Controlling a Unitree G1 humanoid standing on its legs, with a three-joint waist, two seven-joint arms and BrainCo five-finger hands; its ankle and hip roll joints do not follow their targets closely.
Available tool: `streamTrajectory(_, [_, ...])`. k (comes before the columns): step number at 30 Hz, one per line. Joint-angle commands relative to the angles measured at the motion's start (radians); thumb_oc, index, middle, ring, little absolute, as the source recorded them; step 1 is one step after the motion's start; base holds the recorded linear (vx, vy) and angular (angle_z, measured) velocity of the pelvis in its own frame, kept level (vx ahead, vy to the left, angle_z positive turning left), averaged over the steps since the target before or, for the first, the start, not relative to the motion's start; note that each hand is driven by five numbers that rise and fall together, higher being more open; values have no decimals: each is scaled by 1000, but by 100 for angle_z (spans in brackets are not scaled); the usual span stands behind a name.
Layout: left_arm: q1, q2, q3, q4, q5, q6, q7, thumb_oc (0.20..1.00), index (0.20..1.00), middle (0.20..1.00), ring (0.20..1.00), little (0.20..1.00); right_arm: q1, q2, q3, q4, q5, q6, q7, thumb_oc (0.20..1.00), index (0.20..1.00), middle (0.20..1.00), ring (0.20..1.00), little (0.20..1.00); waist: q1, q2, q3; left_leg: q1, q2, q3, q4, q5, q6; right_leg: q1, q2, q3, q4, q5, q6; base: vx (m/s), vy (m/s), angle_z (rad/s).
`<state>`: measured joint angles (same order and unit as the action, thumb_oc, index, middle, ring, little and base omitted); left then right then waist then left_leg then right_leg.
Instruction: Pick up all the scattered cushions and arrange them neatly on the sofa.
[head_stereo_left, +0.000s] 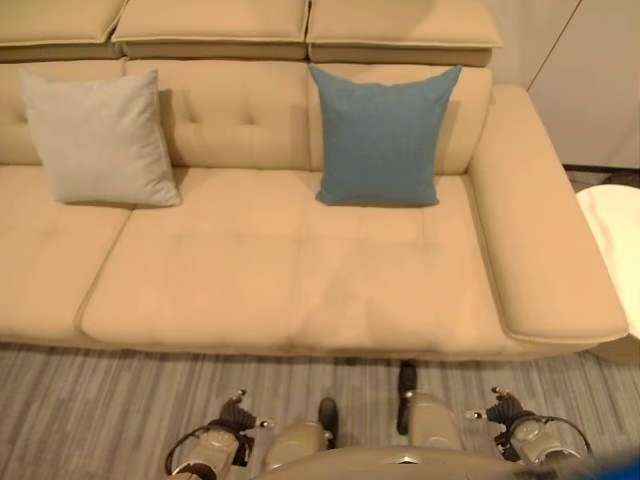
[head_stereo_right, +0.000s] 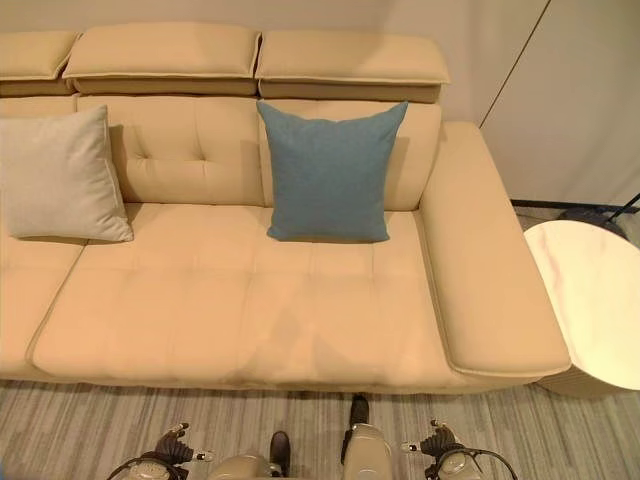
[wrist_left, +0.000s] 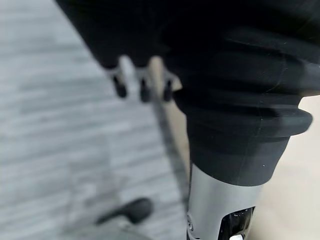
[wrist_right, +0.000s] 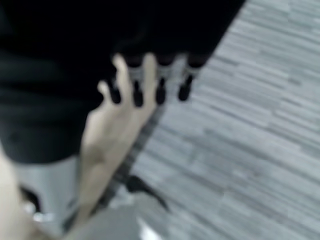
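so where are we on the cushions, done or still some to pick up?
Looks close to done. The grey cushion and the blue cushion both stand upright against the sofa backrest. The left hand and the right hand hang over the floor, fingers relaxed, holding nothing. No cushion lies on the floor in front of the sofa; further out I cannot tell.

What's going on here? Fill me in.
Nothing is being handled right now. A grey cushion and a blue cushion stand upright against the back of the sofa. The left hand and right hand hang over the floor in front of it, fingers relaxed, holding nothing.
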<state>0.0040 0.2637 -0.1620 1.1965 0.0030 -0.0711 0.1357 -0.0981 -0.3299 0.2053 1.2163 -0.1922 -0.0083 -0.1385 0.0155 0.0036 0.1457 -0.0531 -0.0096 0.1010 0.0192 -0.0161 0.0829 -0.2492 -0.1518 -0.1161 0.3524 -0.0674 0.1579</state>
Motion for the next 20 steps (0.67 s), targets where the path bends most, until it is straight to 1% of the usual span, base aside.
streamTrajectory(1, [-10,17,33,-8,12,-10,13,1000,1000,1000,1000,1000,-11,-30,6,2,-6,-5,-19,1000,1000,1000,1000,1000,21,-46,-58,1,-31,-94,-12,-52,-76,128,11,11,-196,117,0,-67,-113,-27])
streamTrajectory(2, [-5,12,35,-7,-1,-9,12,1000,1000,1000,1000,1000,-10,-29,5,5,-10,0,-25,1000,1000,1000,1000,1000,29,-55,-82,-2,-29,-82,-43,-35,-88,159,6,2,-257,112,2,-21,-71,-21])
streamTrajectory(3, [-5,12,35,-7,-1,-9,12,1000,1000,1000,1000,1000,-10,-29,5,5,-10,0,-25,1000,1000,1000,1000,1000,29,-55,-82,-1,-29,-82,-44,-35,-88,160,6,2,-258,112,2,-61,-161,-31])
streamTrajectory(4, [-7,7,45,-2,-23,-14,17,1000,1000,1000,1000,1000,-17,-31,0,9,0,1,-32,1000,1000,1000,1000,1000,30,-57,-96,-3,-19,-64,-64,-11,-101,175,11,-6,-322,120,4,-55,-133,-24])
streamTrajectory(6, [-7,4,45,0,-27,-12,16,1000,1000,1000,1000,1000,-18,-32,0,8,2,2,-34,1000,1000,1000,1000,1000,30,-56,-101,-2,-14,-62,-76,-4,-105,179,17,-3,-340,122,3,-43,-108,-12])
streamTrajectory(8, [-9,-1,40,11,-19,-10,17,1000,1000,1000,1000,1000,-21,-35,-1,14,7,3,-42,1000,1000,1000,1000,1000,24,-54,-111,10,-3,-58,-97,9,-115,201,27,-7,-384,130,0,-37,-113,-9])
streamTrajectory(15, [-8,-15,46,25,-26,-4,12,1000,1000,1000,1000,1000,-7,-26,-4,43,12,4,-50,1000,1000,1000,1000,1000,20,-52,-119,40,13,-65,-105,18,-130,245,44,-24,-420,129,-11,-9,-72,6])
streamTrajectory(20, [-2,-17,43,30,-25,-2,7,1000,1000,1000,1000,1000,-1,-21,-1,48,12,3,-50,1000,1000,1000,1000,1000,19,-50,-119,57,19,-66,-106,18,-135,263,50,-28,-425,124,-15,2,-11,4])
